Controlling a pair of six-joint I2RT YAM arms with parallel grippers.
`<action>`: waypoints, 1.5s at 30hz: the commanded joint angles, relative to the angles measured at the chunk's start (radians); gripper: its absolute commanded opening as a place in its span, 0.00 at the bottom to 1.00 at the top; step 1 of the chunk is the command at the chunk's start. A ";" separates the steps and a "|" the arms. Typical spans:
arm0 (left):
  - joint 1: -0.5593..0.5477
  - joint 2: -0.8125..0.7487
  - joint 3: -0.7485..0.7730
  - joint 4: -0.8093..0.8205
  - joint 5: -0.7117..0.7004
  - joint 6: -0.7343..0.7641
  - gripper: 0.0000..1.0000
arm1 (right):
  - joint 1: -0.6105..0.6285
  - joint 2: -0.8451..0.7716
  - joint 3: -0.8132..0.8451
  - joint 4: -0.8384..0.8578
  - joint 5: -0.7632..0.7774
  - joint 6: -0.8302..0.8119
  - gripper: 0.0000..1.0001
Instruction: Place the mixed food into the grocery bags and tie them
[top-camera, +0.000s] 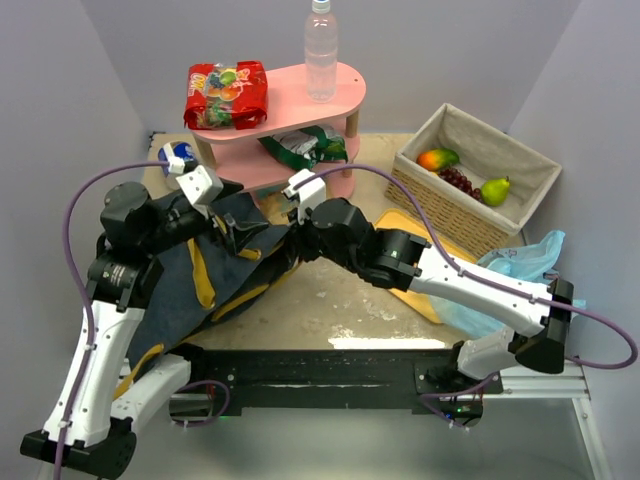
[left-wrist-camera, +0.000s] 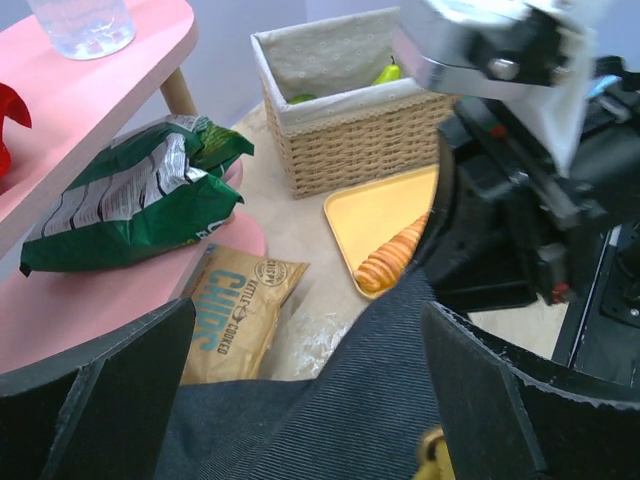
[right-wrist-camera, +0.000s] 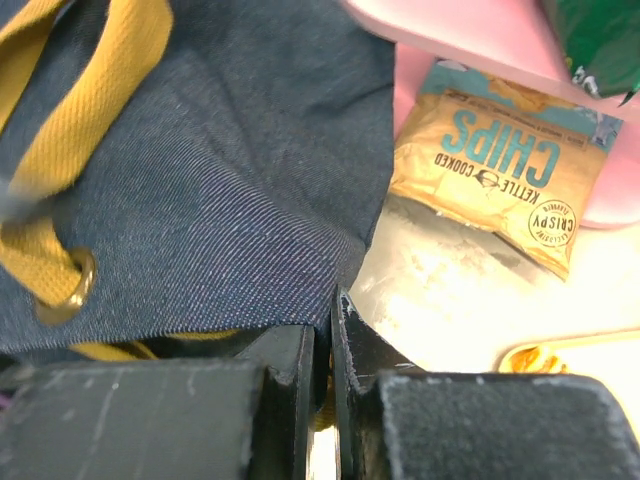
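Nearest the arms, a large dark navy denim tote is seen slumped on the worktop, with its mustard-yellow handles lying across the cloth. The right hand is pressed together on the tote's hem. The left hand is spread wide just above the denim and holds nothing. The cloth is judged soft and limp, so it is best taken at the stitched rim or by a handle, where it is less likely to slip.

Just beyond, a tan crisp bag lies partly under a pink two-tier shelf, and a green crisp bag sits on the lower tier. Both are judged light and crushable, best taken by a sealed edge. Further right, a long orange ridged bread rests on a yellow tray, beside a thin light-blue plastic carrier bag.

Farthest, a clear plastic water bottle and a red multi-pack of snacks are set on the top tier. No food is seen in either bag.
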 joint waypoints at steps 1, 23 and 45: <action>-0.046 0.007 0.047 -0.141 -0.125 0.058 0.99 | -0.059 0.039 0.110 -0.004 0.030 0.033 0.00; -0.343 -0.029 -0.042 -0.178 -0.739 0.205 0.95 | -0.151 0.178 0.240 0.010 -0.079 0.079 0.00; -0.350 0.086 0.094 -0.152 -0.961 0.138 0.00 | -0.146 -0.086 -0.086 0.224 -0.293 0.244 0.97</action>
